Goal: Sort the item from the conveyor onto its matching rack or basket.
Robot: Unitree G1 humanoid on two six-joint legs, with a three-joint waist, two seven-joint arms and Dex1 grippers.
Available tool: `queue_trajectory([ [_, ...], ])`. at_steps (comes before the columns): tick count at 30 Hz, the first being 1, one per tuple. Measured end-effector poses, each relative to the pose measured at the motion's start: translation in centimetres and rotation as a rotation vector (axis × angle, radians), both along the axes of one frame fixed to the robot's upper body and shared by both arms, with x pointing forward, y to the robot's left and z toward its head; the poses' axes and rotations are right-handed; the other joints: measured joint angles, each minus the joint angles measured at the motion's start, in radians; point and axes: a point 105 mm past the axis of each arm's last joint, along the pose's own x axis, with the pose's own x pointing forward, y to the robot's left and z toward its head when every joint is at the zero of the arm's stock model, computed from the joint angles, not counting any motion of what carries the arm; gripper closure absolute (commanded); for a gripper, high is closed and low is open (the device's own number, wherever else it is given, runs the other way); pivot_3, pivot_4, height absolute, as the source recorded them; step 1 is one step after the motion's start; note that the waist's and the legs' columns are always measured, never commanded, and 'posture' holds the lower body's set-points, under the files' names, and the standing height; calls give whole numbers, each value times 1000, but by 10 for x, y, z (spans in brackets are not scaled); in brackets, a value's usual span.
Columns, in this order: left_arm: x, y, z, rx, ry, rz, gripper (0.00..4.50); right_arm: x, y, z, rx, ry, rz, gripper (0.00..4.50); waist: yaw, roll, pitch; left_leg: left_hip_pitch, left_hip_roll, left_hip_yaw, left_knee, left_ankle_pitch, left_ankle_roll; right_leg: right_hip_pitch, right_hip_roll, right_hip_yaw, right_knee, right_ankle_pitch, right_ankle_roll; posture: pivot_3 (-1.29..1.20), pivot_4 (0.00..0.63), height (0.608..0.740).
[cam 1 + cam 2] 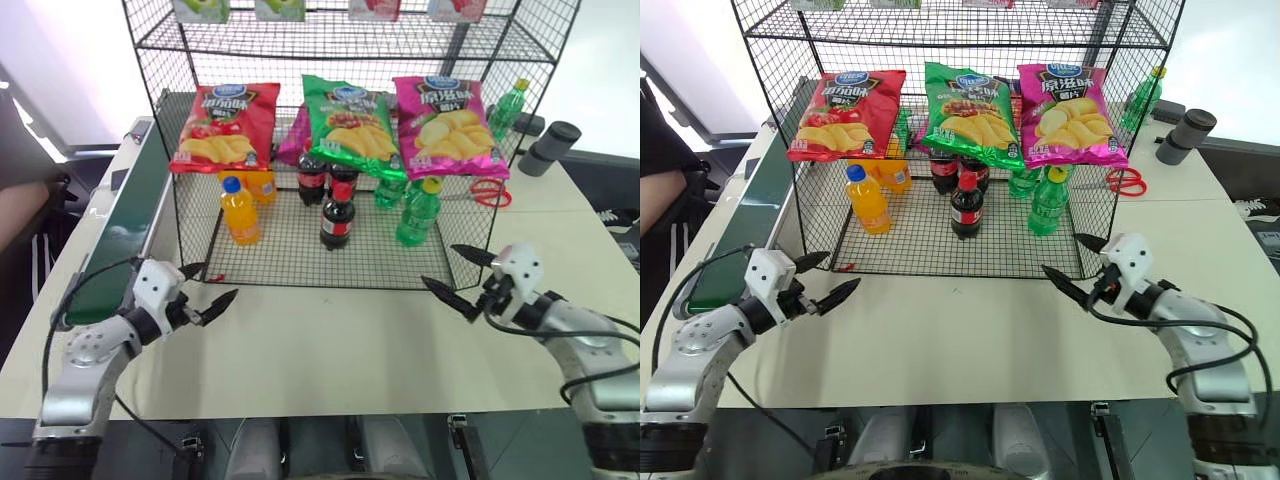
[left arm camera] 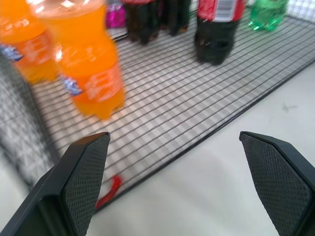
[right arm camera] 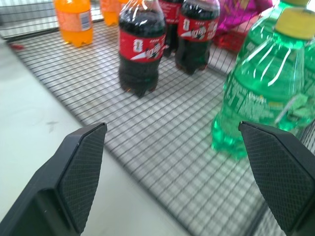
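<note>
Both grippers, left and right, hover with fingers spread and empty before the rack; left of it the conveyor runs bare, while the cola bottle stands inside, sorting apparently finished.

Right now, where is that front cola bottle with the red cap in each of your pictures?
Left eye: front cola bottle stands mid-floor of the rack.
Right eye: same spot, right of the orange bottle.
Left wrist: its lower body at the top edge.
Right wrist: upper middle.
Shared landmark: the orange bottle.
</note>
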Motion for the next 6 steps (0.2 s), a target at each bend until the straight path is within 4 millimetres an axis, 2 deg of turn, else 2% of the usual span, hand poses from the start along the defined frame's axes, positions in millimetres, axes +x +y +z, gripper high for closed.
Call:
queue_trajectory([
  [6,-3,2,-2,1,12,-10,0,-4,-6,2,13,13,-17,42,6,0,0,0,0,0,0,0,0,0,0,0,0,0,0,0,150,740],
])
